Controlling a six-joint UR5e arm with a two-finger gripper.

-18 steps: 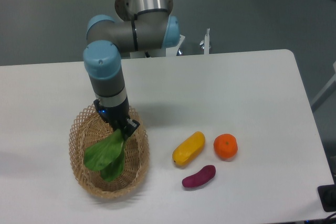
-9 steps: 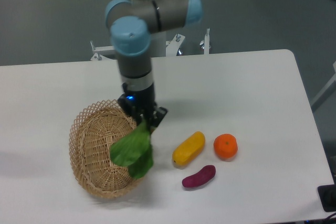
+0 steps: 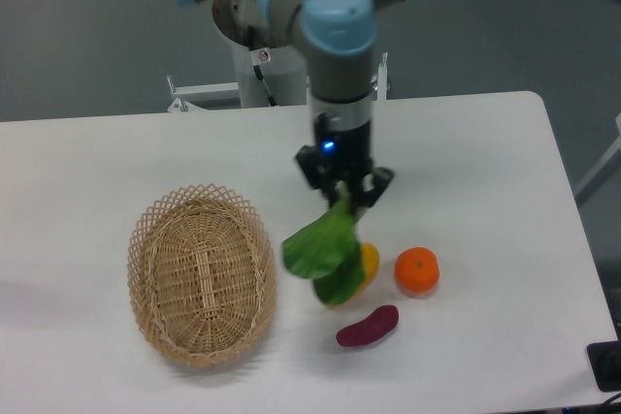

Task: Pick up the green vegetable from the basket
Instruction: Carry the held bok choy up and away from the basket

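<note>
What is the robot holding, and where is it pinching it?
The gripper holds the green vegetable by its top end; the leaves hang down.

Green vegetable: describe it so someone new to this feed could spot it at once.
Start at the wicker basket on the table's left, then look right to the gripper hanging from the arm. The green vegetable dangles from its jaws, clear of the basket and partly covering the yellow vegetable. It is the only leafy, dark green thing; the orange and purple vegetable lie on the table.

Motion-blurred green vegetable (image 3: 325, 247) hangs before the yellow vegetable (image 3: 368, 261), hiding most of it; its stem end is lost between the gripper (image 3: 344, 195) fingers; the arm's upper links are cut off at top.
</note>
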